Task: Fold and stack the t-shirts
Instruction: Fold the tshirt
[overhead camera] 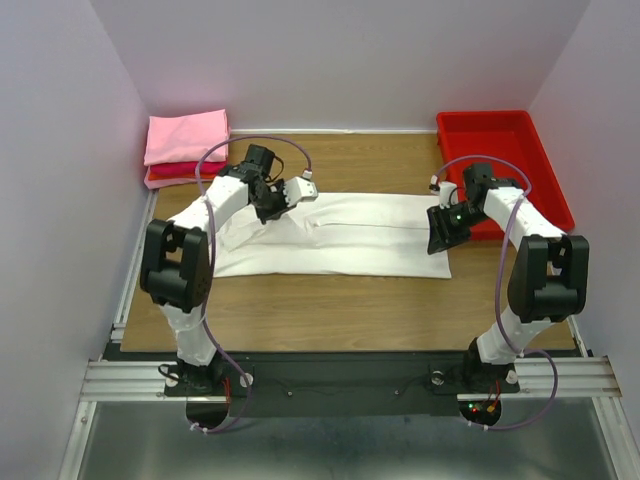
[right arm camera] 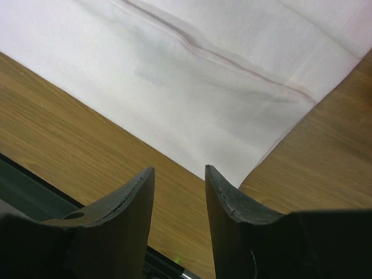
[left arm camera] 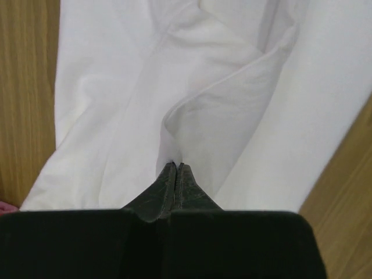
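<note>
- White cloth t-shirt [overhead camera: 350, 235], folded into a long strip, lies across the middle of the wooden worktop [overhead camera: 330, 300], running left to right. A seam line runs along its length.
- Left gripper [overhead camera: 272, 210] is at the strip's left end, near the far edge of the cloth. In the left wrist view its jaws are pressed together at the tips [left arm camera: 176, 165], pinching a raised ridge of the white fabric [left arm camera: 116, 116]. The cloth puckers and creases around the pinch.
- Right gripper [overhead camera: 440, 235] is over the strip's right end. In the right wrist view its fingers [right arm camera: 180, 170] stand partly apart with nothing between them. They hover just off the shirt's near right corner [right arm camera: 203, 87], with bare wood below the gap.
- Folded pink cloth tee [overhead camera: 187, 135] sits on a folded red tee [overhead camera: 170, 170] at the far left corner of the worktop, close to the white shirt.
- Rigid red plastic tray [overhead camera: 500, 135] sits at the far right corner, just beside the right arm.
</note>
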Available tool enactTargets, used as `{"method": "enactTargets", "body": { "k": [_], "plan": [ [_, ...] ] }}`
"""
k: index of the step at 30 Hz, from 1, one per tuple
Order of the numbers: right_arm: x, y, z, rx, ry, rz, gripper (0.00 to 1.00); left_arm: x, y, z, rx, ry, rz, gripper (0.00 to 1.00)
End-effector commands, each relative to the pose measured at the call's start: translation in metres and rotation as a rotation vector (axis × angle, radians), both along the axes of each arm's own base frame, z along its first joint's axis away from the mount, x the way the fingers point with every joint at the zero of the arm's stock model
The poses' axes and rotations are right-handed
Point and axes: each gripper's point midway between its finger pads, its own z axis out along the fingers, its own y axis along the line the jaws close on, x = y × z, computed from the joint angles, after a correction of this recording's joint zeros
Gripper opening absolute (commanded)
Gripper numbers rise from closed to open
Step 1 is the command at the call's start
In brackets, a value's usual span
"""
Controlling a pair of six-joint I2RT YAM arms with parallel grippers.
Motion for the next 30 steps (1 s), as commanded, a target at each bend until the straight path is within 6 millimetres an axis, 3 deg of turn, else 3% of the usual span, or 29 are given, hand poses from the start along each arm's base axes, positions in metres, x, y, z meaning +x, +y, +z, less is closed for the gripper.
{"method": "enactTargets", "body": {
  "k": [1, 4, 5, 8, 11, 14, 15, 17, 18, 19, 20, 21, 22, 23, 26, 27, 28, 29, 30],
  "plan": [
    [0.002, 0.006, 0.004, 0.034, -0.022, 0.032, 0.46, 0.048, -0.008, 0.015, -0.009, -0.105, -0.024, 0.06],
    [0.0, 0.009, 0.002, 0.046, -0.011, 0.038, 0.47, 0.068, -0.014, 0.009, -0.013, -0.121, -0.039, 0.17],
    [-0.001, 0.01, 0.002, 0.052, -0.006, 0.041, 0.47, 0.078, -0.015, 0.012, -0.018, -0.136, -0.036, 0.28],
    [-0.002, 0.014, 0.004, 0.065, -0.01, 0.049, 0.48, 0.099, -0.014, 0.028, -0.033, -0.19, 0.007, 0.42],
    [-0.001, 0.017, 0.005, 0.083, -0.009, 0.047, 0.48, 0.103, -0.001, 0.05, -0.08, -0.199, 0.058, 0.43],
    [0.003, 0.032, 0.008, 0.108, -0.028, 0.075, 0.47, 0.095, 0.018, 0.063, -0.123, -0.208, 0.115, 0.43],
    [0.004, 0.04, 0.009, 0.121, -0.029, 0.082, 0.47, 0.088, 0.034, 0.061, -0.134, -0.176, 0.157, 0.43],
    [0.021, 0.052, 0.016, 0.129, -0.088, 0.095, 0.47, 0.065, 0.046, 0.055, -0.179, -0.108, 0.183, 0.43],
    [0.026, 0.066, 0.019, 0.139, -0.098, 0.104, 0.47, 0.057, 0.066, 0.05, -0.202, -0.064, 0.242, 0.43],
    [0.034, 0.075, 0.022, 0.15, -0.118, 0.109, 0.47, 0.044, 0.073, 0.038, -0.222, -0.011, 0.271, 0.43],
    [0.057, 0.088, 0.039, 0.166, -0.199, 0.12, 0.47, 0.036, 0.076, 0.041, -0.27, 0.008, 0.283, 0.43],
    [0.062, 0.11, 0.036, 0.177, -0.193, 0.145, 0.47, 0.03, 0.087, 0.038, -0.299, 0.036, 0.335, 0.43],
    [0.088, 0.124, 0.056, 0.173, -0.285, 0.161, 0.47, 0.02, 0.1, 0.031, -0.332, 0.068, 0.385, 0.44],
    [0.091, 0.15, 0.06, 0.176, -0.307, 0.202, 0.47, 0.015, 0.107, 0.027, -0.355, 0.086, 0.42, 0.44],
    [0.119, 0.195, 0.051, 0.202, -0.297, 0.207, 0.47, -0.003, 0.12, 0.012, -0.44, 0.189, 0.54, 0.49],
    [0.135, 0.22, 0.078, 0.244, -0.364, 0.228, 0.47, -0.007, 0.121, 0.01, -0.466, 0.211, 0.559, 0.5],
    [0.143, 0.234, 0.057, 0.25, -0.324, 0.228, 0.48, -0.012, 0.123, 0.005, -0.495, 0.227, 0.584, 0.51],
    [0.153, 0.258, 0.077, 0.296, -0.37, 0.235, 0.51, -0.013, 0.123, 0.01, -0.546, 0.234, 0.607, 0.52],
    [0.151, 0.266, 0.061, 0.298, -0.337, 0.24, 0.51, -0.016, 0.123, 0.008, -0.562, 0.252, 0.622, 0.52]
  ]
}}
